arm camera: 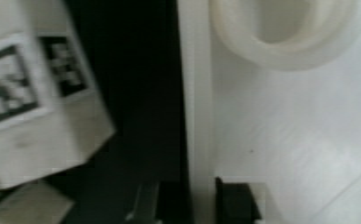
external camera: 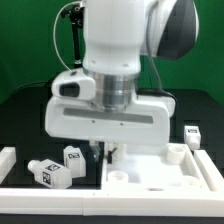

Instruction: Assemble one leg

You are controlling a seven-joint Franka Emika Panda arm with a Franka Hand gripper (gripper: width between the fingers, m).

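Wrist view shows the hand (arm camera: 195,203) pinching the rim of the white panel (arm camera: 292,130). Just beside it, a leg (arm camera: 26,100) lies on the tabletop (arm camera: 141,90), near the edge closest to the exterior camera.

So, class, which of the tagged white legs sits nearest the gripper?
The leg just to the exterior view's left of the gripper; a second leg lies farther left, a third leg far right.
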